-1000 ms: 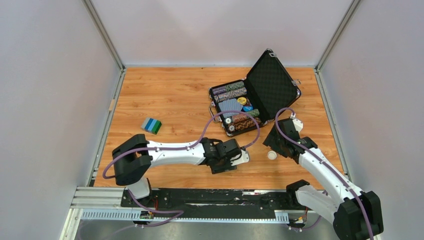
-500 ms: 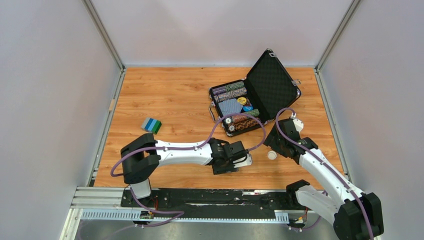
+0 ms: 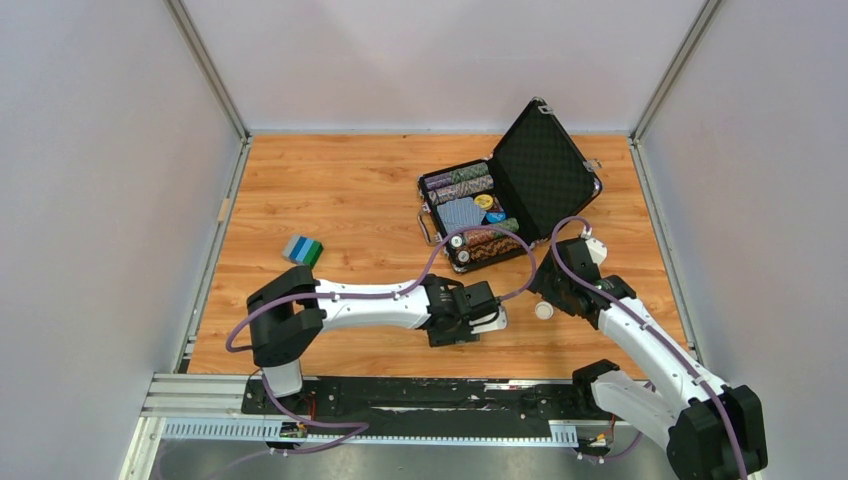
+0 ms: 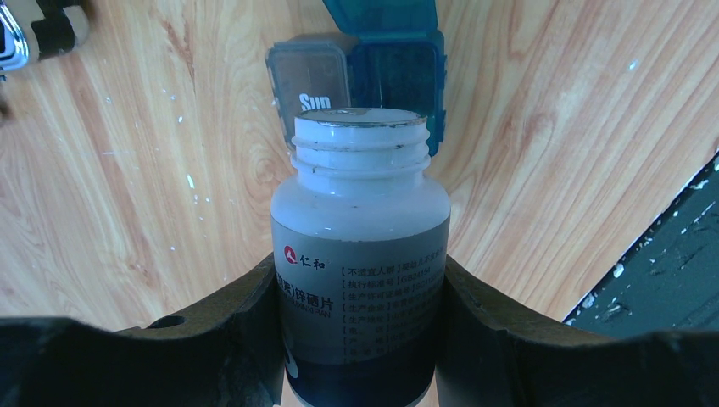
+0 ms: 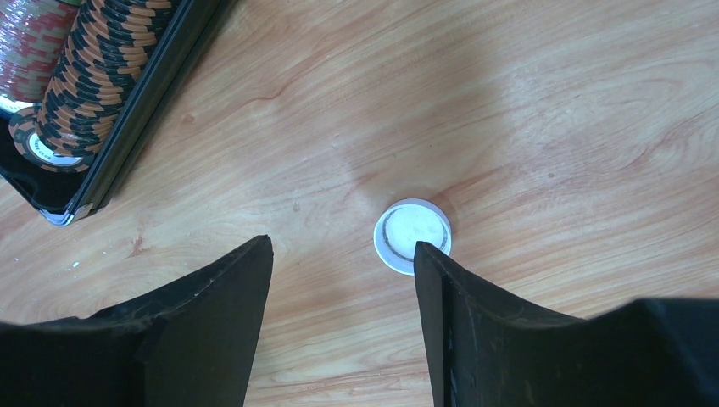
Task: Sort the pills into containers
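Bottle (image 4: 359, 212), white, uncapped: was clamped in the left gripper (image 4: 360, 281) by the counter's near edge, right of centre. Teal container (image 4: 356, 72) lay just beyond the bottle's mouth, one lid (image 4: 379, 15) raised, the "Sun" cell shut. Right gripper (image 5: 341, 246) stood spread, holding nothing, over a white cap (image 5: 413, 233). Chip case (image 3: 505, 195) sat open toward the far right corner

A wood-grain tabletop (image 3: 340, 190), orange-brown and evenly lit, fills the enclosure; plain pale grey walls (image 3: 440, 60) close it on the left, back and right; slim metal posts (image 3: 205, 65) run up the two rear corners; an aluminium rail (image 3: 190, 400) and a black strip (image 3: 400, 392) cross the near edge; small white flecks dot the wood.
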Robot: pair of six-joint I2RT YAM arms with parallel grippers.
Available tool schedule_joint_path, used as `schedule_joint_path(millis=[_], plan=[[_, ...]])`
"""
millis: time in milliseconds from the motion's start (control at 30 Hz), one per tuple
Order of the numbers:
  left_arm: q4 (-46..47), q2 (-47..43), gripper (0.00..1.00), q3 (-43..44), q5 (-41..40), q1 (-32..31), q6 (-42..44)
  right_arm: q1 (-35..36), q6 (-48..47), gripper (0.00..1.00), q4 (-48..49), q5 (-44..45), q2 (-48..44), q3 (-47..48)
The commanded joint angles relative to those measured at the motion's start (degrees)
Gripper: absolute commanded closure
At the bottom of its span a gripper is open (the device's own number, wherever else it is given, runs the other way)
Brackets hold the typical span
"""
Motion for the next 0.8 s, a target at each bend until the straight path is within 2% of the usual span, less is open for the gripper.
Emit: schedule_joint_path(millis=[0, 767], plan=[[-1.3, 1.0, 1.0, 2.9, -1.6, -0.7, 0.4, -0.3, 0.6, 0.37, 0.8, 0.7, -1.5, -0.6], [-7.2, 4.9, 1.0, 6.8, -4.4, -2.2, -0.9, -1.2, 0.6, 0.37, 0.9, 0.6, -1.8, -1.0]])
